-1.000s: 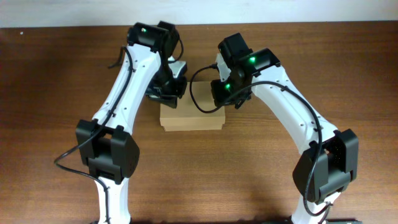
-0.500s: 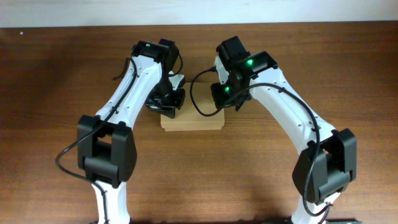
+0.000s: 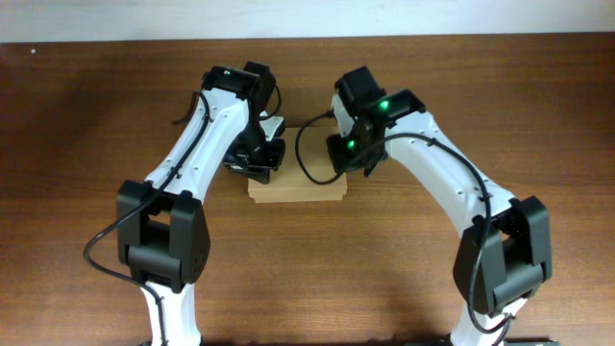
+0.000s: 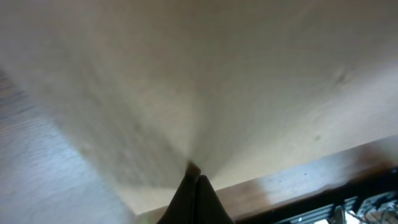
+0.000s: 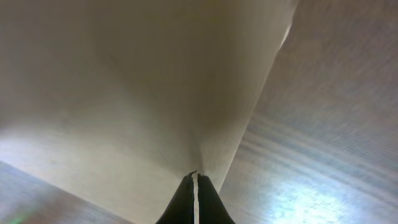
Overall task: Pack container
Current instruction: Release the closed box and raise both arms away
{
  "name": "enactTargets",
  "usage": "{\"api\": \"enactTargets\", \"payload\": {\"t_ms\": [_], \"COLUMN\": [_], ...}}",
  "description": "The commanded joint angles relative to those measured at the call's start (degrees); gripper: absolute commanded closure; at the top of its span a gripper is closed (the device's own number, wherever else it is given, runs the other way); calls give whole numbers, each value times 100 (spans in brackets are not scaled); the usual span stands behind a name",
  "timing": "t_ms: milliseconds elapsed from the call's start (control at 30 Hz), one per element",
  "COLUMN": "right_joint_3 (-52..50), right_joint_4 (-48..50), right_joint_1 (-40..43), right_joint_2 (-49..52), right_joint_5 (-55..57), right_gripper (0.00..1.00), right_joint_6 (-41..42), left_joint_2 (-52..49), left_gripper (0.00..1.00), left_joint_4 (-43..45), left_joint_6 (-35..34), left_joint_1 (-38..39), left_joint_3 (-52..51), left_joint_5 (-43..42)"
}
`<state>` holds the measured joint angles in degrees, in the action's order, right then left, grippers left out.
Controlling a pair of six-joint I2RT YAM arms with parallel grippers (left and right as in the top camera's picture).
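The small, plain tan, rectangular cardboard box (image 3: 296, 189) sits midway between the brown wood-grain surface's (image 3: 96, 144) side edges, with the left end effector (image 4: 194, 177) and right end effector (image 5: 194, 182) each pressed together, tips against its matte top.

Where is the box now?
Overhead view: the box lies in the middle of the table, its far left corner under the left gripper, far right corner under the right gripper.
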<state>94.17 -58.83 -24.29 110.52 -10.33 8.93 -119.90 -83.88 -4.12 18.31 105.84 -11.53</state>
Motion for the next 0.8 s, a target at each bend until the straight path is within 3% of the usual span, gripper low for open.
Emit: {"api": "enactTargets", "payload": {"t_ms": [0, 267, 567, 667, 767], "right_joint_3": [787, 2669, 5949, 6972, 7300], "right_joint_4": [-37, -525, -1110, -1644, -1810], "right_joint_1": [339, 1246, 1843, 1827, 1827], "right_joint_2": [-199, -249, -249, -260, -527], "right_joint_5": [229, 505, 535, 887, 909], "right_gripper": [96, 96, 96, 96, 96], "right_joint_6": [-127, -579, -802, -804, -680], "left_joint_2": [-151, -125, -111, 111, 564], "left_gripper": [98, 98, 99, 99, 99], "left_joint_4": [-223, -334, -610, -903, -940], "left_joint_6": [-11, -11, -20, -57, -52], "left_joint_1": [-103, -675, -1622, -1893, -2039], "left_joint_3": [708, 3187, 6227, 6577, 6575], "left_joint_5": [448, 866, 1132, 1139, 1266]}}
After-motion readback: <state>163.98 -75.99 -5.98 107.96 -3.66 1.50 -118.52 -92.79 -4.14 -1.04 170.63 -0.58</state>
